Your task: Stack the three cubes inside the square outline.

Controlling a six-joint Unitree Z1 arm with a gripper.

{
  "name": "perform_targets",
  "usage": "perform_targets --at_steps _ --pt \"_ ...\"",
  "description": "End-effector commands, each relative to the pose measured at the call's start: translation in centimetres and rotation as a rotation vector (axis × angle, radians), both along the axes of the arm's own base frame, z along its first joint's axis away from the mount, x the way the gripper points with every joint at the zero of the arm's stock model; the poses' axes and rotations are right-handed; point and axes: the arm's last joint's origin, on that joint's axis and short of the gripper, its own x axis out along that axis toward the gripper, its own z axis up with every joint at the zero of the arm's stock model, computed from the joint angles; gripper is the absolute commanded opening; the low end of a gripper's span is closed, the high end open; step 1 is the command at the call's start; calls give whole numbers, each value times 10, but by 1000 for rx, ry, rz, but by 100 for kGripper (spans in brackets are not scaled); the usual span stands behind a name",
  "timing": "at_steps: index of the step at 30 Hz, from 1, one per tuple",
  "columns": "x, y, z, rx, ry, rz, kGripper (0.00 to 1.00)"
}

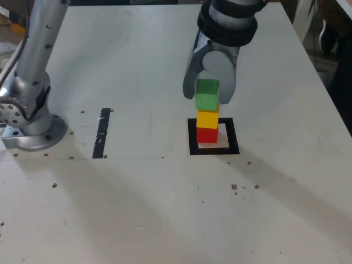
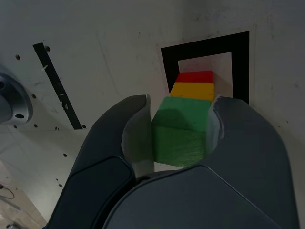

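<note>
White and speckled with small screw holes, the counter [image 1: 165, 209] carries the square outline [image 1: 214, 150] of black tape, with a short black strip [image 1: 101, 133] well apart toward the exterior view's left. Inside the outline the red cube [image 1: 207, 135] sits on the white centre, and the yellow cube [image 1: 208, 119] rests squarely on top of it. The pincer [image 2: 181, 131] is clamped on the green cube [image 1: 207, 94], holding it right at the top of the yellow cube; whether the two touch cannot be told.
</note>
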Motion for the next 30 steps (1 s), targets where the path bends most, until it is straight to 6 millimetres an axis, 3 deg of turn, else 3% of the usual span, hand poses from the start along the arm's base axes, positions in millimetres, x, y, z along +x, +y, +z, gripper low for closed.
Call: perform_targets --at_steps 1,6,12,18,20,25,30 --pt "0 0 -2 -1 14 -3 54" --pt "1 0 -2 -5 16 -10 69" --pt "-1 1 0 -4 14 -13 96" --pt "-14 3 15 2 -13 -16 99" --pt "-27 4 28 5 -41 -17 99" --pt "-95 16 67 29 -108 -14 99" --pt "-147 31 51 36 -53 31 99"
